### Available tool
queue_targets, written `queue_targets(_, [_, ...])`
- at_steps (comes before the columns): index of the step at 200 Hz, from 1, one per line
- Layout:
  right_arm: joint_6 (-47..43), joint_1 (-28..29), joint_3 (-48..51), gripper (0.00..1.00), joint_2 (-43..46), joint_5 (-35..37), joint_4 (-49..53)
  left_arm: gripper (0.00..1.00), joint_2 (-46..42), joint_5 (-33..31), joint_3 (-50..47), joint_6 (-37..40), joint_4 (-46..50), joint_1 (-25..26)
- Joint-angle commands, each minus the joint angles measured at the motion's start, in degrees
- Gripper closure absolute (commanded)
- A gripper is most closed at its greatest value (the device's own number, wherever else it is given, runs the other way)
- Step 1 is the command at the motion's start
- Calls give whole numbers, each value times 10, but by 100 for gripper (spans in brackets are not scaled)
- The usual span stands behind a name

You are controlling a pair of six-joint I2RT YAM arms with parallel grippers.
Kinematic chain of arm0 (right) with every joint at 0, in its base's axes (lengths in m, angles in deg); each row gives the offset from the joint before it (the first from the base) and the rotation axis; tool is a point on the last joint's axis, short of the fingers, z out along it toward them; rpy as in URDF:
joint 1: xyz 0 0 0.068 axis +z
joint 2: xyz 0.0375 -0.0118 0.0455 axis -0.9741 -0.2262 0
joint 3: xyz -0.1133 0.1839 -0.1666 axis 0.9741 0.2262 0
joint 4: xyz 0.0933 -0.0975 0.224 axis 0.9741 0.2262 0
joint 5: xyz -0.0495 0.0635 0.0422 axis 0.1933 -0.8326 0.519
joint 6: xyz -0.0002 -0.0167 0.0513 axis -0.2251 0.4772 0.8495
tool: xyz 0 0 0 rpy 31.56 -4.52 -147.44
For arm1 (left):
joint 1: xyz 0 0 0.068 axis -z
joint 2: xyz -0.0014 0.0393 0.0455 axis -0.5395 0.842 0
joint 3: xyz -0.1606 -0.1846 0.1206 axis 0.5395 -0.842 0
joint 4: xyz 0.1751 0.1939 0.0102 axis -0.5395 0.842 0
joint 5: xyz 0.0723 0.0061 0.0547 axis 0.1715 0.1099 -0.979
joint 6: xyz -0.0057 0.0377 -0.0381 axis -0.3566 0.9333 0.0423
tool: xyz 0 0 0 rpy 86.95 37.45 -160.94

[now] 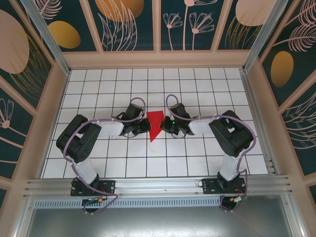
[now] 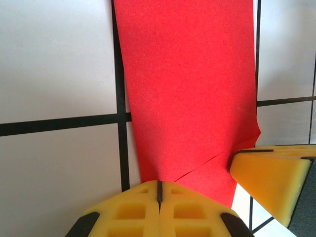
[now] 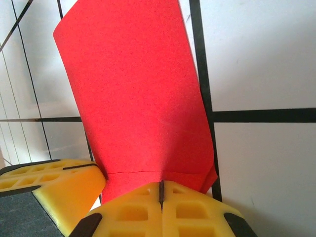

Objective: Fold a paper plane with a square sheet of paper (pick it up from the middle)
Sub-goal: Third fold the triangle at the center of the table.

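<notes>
The red square sheet of paper lies folded at the table's middle as a wedge, wide at the far end and pointed toward me. My left gripper is shut at its left edge and my right gripper is shut at its right edge. In the left wrist view the closed yellow fingertips rest on the paper, which runs under them with a crease line beside them. In the right wrist view the closed tips sit on the paper, whose far part curves upward. The paper is pinched between each pair of jaws.
The white gridded table is walled by a wooden frame at the back and sides. A metal rail runs along the near edge by the arm bases. The other gripper's yellow finger shows close by in each wrist view.
</notes>
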Motion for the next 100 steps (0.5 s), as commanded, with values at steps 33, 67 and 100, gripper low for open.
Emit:
queue_targets(33, [34, -3, 23, 100, -13, 49, 40, 100, -13, 0, 31, 17, 24, 0])
queue_targets(67, [40, 7, 12, 100, -22, 62, 55, 91, -84, -33, 31, -3, 44, 7])
queue_targets(100, [48, 15, 7, 100, -25, 76, 68, 87, -143, -52, -6, -38, 45, 23])
